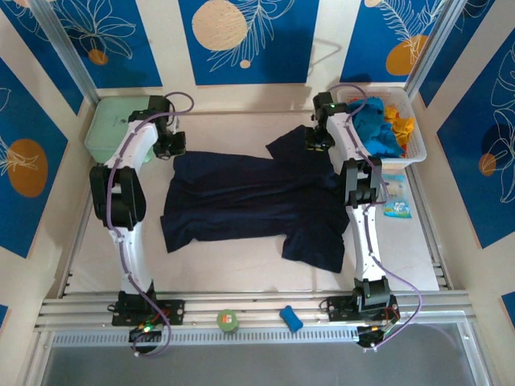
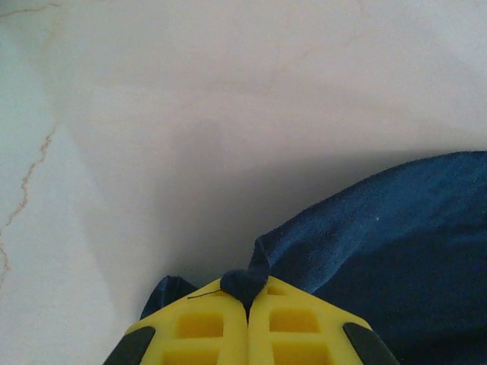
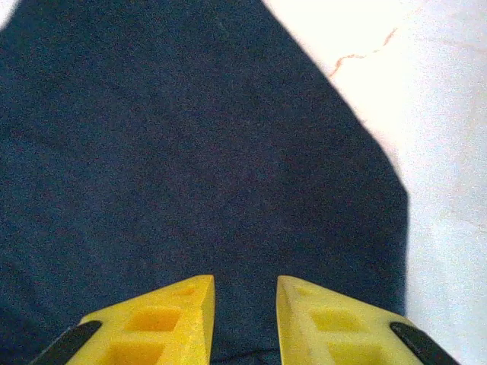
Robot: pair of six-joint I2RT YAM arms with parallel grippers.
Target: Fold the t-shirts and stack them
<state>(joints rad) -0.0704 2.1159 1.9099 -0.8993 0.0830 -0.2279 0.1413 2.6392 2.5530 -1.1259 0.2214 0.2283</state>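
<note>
The navy shirt lies flat on the surface, its long axis running from the left hand across to the right hand. The left hand is pressed together, pinching the shirt's far corner. The right hand, spread, hovers over the far sleeve.

From my seat the navy t-shirt reads as soft matt cloth, and close up through the wrist cameras its knit looks finely fuzzy. The worktop under it is smooth and pale like polished stone, with thin brown veins. The fingers of the left gripper are matt yellow moulded plastic. At the far right corner the basket is white plastic mesh; the rail along the near edge is ribbed bare metal.
</note>
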